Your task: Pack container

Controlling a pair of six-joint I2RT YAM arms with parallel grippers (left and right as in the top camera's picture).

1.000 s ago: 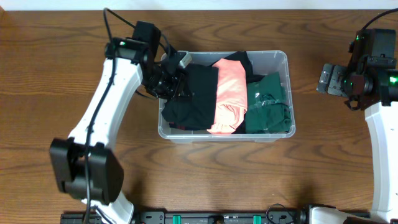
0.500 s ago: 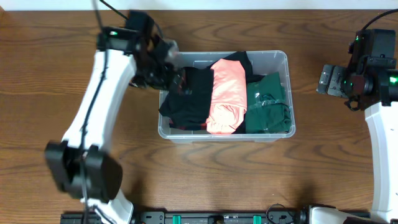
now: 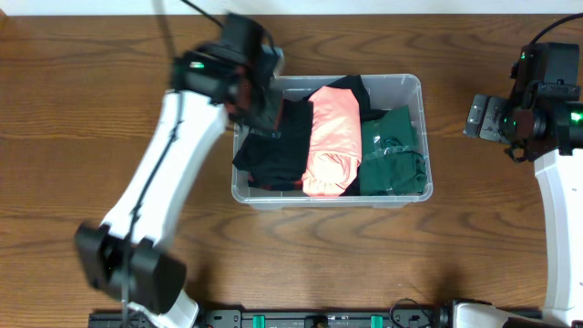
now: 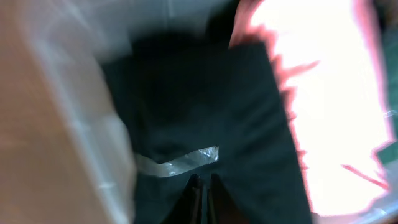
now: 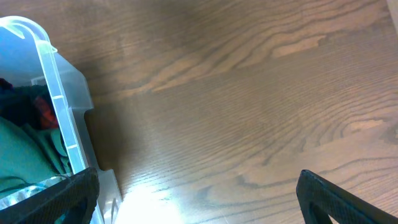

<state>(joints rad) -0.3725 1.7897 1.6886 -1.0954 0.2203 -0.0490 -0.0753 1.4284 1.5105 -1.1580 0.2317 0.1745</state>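
Note:
The container (image 3: 414,84) is a clear plastic bin in the middle of the table. It holds a black garment (image 3: 282,146) at the left, a pink garment (image 3: 332,137) in the middle and a green garment (image 3: 392,155) at the right. My left gripper (image 3: 266,107) is over the bin's far left corner, blurred by motion. In the left wrist view it (image 4: 202,180) is shut just above the black garment (image 4: 205,106), with the pink garment (image 4: 323,93) beside it. My right gripper (image 5: 199,199) is open and empty over bare table, right of the container (image 5: 59,112).
The wooden table (image 3: 91,137) runs wide on both sides of the bin. The right arm (image 3: 537,91) stands at the table's right edge. The bin's left wall (image 4: 81,124) is close to my left gripper.
My left arm has swung from the bin's left wall towards its far left corner. The black garment has settled a little further into the bin. The right arm has not moved.

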